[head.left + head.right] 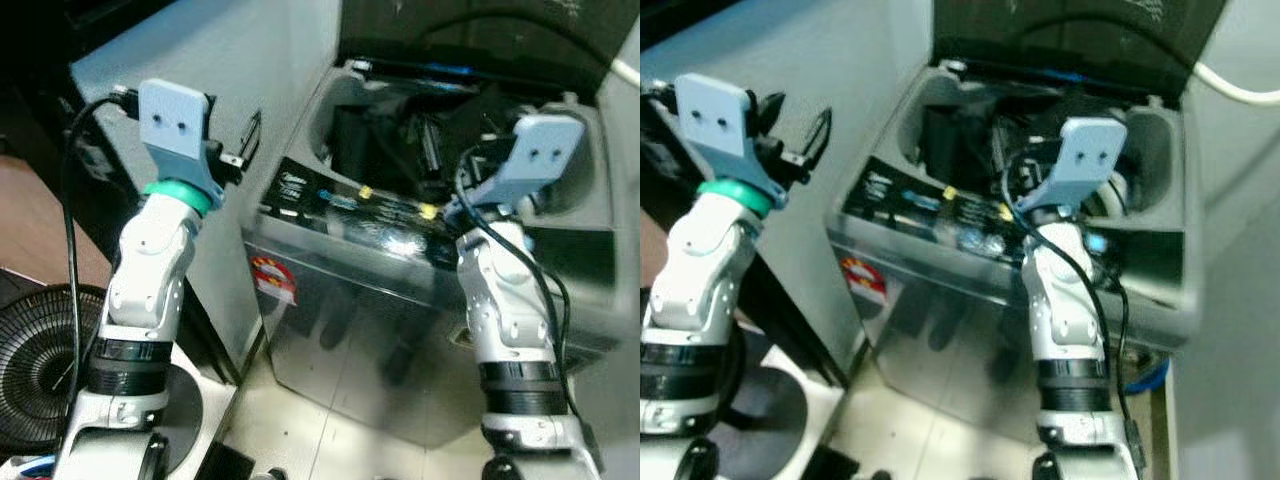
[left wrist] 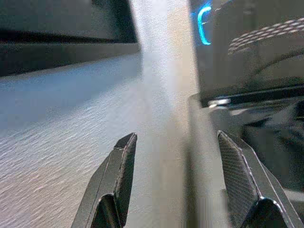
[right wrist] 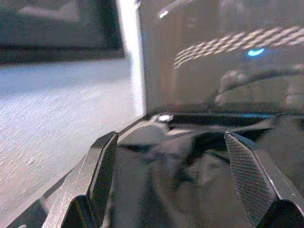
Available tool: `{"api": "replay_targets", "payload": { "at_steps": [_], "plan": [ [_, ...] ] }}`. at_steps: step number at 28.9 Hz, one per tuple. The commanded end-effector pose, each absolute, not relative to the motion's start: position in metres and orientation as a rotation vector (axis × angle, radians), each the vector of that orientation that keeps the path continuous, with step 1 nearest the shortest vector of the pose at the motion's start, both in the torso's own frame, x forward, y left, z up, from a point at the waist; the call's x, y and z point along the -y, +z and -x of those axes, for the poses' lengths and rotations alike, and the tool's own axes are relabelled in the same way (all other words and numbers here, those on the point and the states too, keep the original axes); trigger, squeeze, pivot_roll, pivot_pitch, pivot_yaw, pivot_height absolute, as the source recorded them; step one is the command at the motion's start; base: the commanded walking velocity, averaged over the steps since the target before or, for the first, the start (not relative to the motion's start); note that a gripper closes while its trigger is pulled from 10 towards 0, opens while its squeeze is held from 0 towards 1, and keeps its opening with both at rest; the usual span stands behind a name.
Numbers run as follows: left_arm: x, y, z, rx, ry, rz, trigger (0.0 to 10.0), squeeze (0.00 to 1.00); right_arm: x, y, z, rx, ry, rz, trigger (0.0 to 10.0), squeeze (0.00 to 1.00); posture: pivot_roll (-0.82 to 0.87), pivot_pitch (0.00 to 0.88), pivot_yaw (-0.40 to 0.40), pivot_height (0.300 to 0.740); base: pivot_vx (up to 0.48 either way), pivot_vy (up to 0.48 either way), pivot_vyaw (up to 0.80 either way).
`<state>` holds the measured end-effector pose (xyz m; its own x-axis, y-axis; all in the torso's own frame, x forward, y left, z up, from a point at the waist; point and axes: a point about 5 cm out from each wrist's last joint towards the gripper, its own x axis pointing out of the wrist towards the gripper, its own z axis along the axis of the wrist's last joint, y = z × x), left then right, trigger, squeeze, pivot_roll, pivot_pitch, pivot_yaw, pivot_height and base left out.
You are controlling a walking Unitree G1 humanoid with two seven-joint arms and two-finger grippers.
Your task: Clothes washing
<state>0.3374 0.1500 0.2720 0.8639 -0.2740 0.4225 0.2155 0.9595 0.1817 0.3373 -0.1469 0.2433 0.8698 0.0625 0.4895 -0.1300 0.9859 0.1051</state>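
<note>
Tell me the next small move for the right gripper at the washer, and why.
Probably swing the right gripper left with the robot's turn, away from the washing machine tub. Its fingers are open with nothing between them, the lid stands raised, and dark clothes lie just ahead of it. The left gripper is off beside the machine, also open.

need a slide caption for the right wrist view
Open right pincer poised above dark clothes inside the top-loading washing machine, its lid raised behind.

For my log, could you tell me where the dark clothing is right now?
The dark clothing lies inside the open washing machine, ahead of the right end effector.
</note>
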Motion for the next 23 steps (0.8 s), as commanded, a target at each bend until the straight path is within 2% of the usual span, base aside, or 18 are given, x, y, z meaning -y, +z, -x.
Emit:
{"api": "replay_targets", "payload": {
  "at_steps": [1,23],
  "plan": [
    [-0.1537,0.2681,-0.3365,0.448,-0.242,-0.140,10.0,0.00,0.1464,0.2372,-0.3390,0.473,0.102,-0.127,10.0,0.00,-0.03,0.000,0.047,0.740,0.000,0.000,0.79],
    [-0.1526,0.2675,-0.3366,0.442,-0.245,-0.141,10.0,0.00,0.1457,0.2359,-0.3386,0.474,0.106,-0.125,10.0,0.00,-0.04,0.000,0.052,0.740,0.000,0.000,0.78]
  ]
}}
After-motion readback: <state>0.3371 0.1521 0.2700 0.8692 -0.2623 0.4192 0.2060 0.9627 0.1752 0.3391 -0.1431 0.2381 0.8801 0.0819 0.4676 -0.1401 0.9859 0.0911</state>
